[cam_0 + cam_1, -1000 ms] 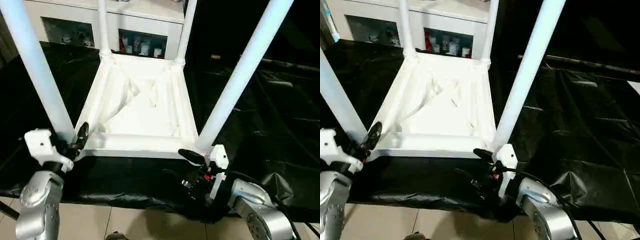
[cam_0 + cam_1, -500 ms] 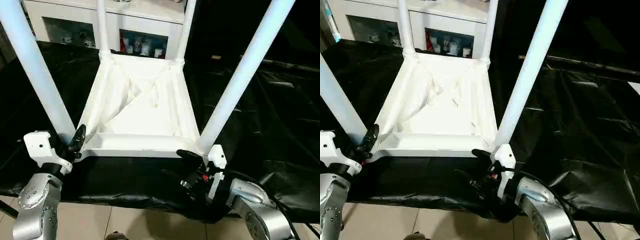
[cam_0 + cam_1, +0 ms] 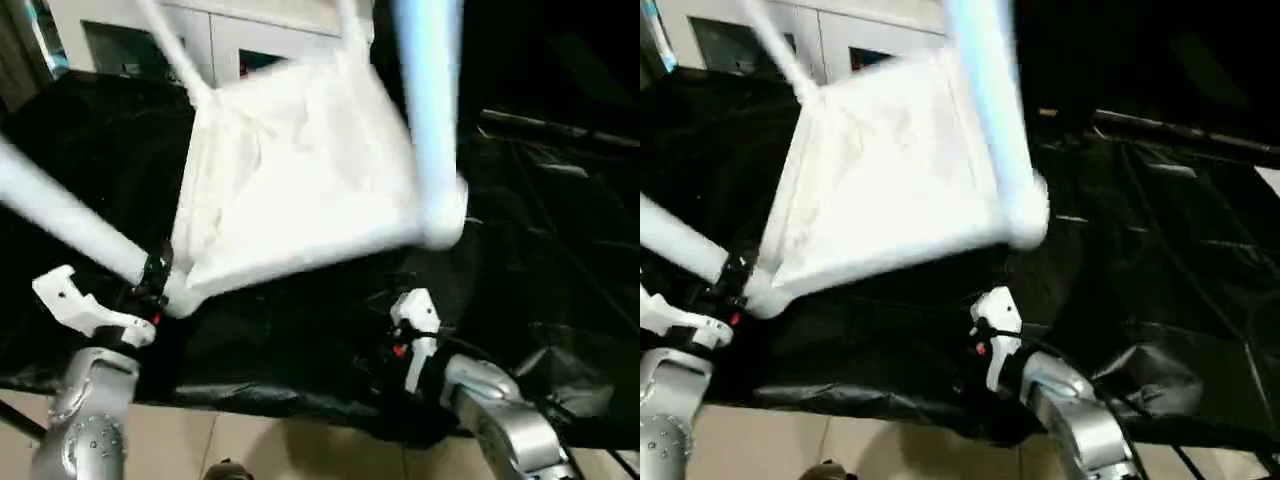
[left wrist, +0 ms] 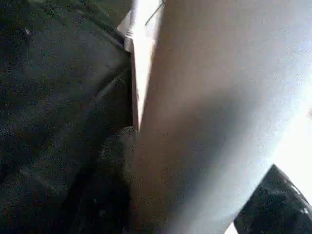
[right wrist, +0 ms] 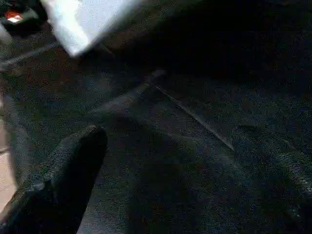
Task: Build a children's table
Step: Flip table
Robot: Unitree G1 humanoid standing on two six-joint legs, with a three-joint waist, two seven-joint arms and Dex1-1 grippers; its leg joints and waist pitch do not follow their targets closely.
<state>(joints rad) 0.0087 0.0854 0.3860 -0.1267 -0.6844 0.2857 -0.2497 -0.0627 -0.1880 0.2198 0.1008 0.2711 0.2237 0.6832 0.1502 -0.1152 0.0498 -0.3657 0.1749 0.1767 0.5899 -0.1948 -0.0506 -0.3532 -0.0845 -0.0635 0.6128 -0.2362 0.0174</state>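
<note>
The children's table is upside down and tilted, its white tabletop raised at the near right corner socket above the black cloth. Its legs lean to the left: the near left leg, the near right leg and a far leg. My left gripper is shut on the near left leg just above its corner socket; in the left wrist view the white leg sits between the black fingers. My right gripper hangs open low over the cloth, below the raised corner and apart from it. Both right fingers show.
Black cloth covers the low work surface, with wrinkles at the right. A white glass-door cabinet stands behind the table. Tiled floor lies in front of the cloth's near edge.
The table has tipped: its near right corner rose away from my right gripper and the legs swung left. My left gripper closed around the near left leg. The right gripper stays open.
</note>
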